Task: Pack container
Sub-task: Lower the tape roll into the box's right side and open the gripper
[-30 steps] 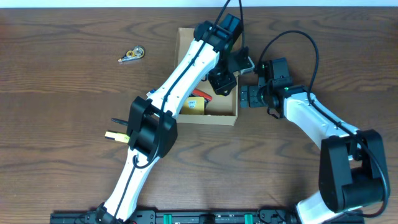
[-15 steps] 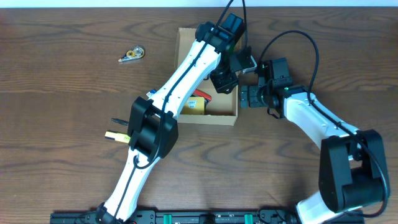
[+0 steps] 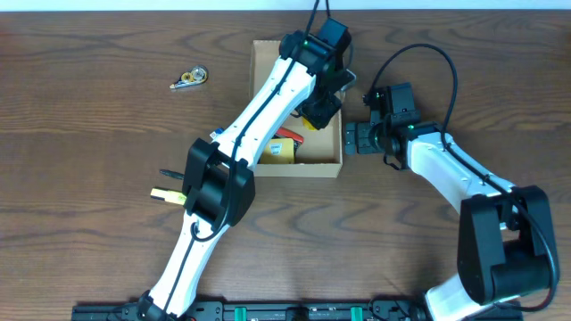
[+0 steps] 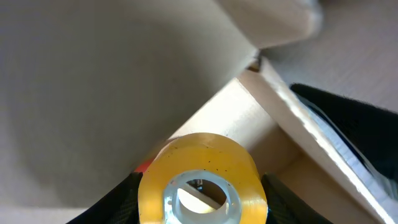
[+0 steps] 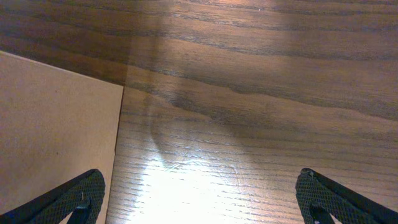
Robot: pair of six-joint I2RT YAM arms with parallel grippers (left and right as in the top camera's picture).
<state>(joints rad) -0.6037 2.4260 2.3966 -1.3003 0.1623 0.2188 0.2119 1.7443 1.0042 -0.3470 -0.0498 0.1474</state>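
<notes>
Gripping a roll of yellow tape (image 4: 199,163) between its two fingers, the left pincer (image 3: 318,112) stands about half spread, its jaws pressed against the roll's sides. It hangs inside the container (image 3: 264,69), close to the wall on the 3 o'clock side. The container, a tan cardboard box, lies toward 12 o'clock on the table (image 3: 89,134), with a yellow item (image 3: 277,152) and a red one (image 3: 289,135) on its floor near the 6 o'clock wall.

Compared with a second ago, the left pincer has shifted a little toward 12 o'clock, and the pale piece that showed beside it at 3 o'clock is now only partly in sight from overhead. The container itself has not moved.

The right pincer (image 3: 350,138) has stayed where it was, just outside the container's 3 o'clock wall, jaws spread wide with nothing between them; its wrist view shows bare wood and a cardboard edge. A small tape dispenser (image 3: 189,78) lies well apart at 10 o'clock.
</notes>
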